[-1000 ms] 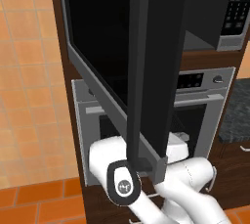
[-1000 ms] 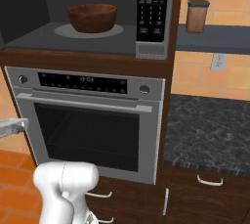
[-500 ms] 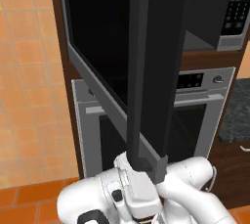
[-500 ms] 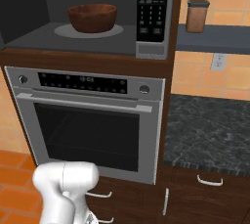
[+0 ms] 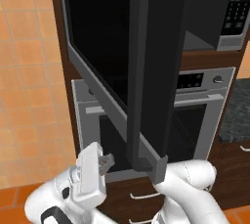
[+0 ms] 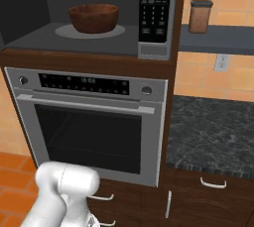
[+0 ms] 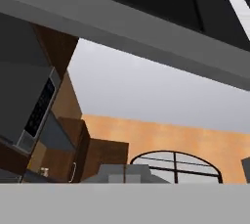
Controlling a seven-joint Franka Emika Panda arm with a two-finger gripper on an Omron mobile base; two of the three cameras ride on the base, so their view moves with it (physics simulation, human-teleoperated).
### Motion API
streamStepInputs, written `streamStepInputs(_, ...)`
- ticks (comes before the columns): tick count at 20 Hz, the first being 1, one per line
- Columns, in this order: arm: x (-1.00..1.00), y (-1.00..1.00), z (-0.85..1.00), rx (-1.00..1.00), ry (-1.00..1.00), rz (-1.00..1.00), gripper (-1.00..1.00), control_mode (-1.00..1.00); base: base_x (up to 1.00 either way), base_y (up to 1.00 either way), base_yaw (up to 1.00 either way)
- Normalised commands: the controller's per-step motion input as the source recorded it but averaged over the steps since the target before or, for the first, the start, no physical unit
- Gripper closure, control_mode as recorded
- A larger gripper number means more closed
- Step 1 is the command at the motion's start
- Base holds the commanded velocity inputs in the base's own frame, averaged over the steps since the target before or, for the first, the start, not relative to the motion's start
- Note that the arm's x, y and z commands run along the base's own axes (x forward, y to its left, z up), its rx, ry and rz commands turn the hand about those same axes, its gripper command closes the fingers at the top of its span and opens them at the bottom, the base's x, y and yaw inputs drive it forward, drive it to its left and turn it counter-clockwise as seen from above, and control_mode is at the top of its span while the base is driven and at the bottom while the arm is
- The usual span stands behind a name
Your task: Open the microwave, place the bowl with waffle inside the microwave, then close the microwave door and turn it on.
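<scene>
- My jaws (image 5: 108,160) are pressed together on nothing, low in front of the oven (image 5: 195,120), just left of the door's bottom corner
- The door (image 5: 146,71) hangs swung wide open above them; from the hand I look up along its grey lower edge
- The bowl (image 6: 94,18) sits on the pale round plate (image 6: 64,31) inside the microwave (image 6: 158,47); I cannot see the waffle past its rim
- A brown jar (image 6: 200,16) stands on the shelf (image 6: 218,40) to the right, over the dark bench (image 6: 213,137)
</scene>
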Motion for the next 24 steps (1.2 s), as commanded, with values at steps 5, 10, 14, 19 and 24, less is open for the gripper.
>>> streamStepInputs(5, 0.73, 1.0, -0.03, -0.25, 0.06, 0.0, 1.0, -1.0, 0.0, 0.0, 0.0)
streamStepInputs(10, 0.42, 0.99, 0.0, -0.17, 0.0, 0.0, 1.0, -1.0, 0.0, 0.0, 0.0)
streamStepInputs(14, 0.06, 0.52, 0.23, -0.05, -0.01, 0.0, 1.0, -1.0, 0.0, 0.0, 0.0)
streamStepInputs(19, 0.0, -0.26, 0.58, 0.12, -0.1, 0.0, 1.0, -1.0, 0.0, 0.0, 0.0)
streamStepInputs(24, 0.0, -0.45, 0.92, 0.19, -0.07, 0.0, 1.0, -1.0, 0.0, 0.0, 0.0)
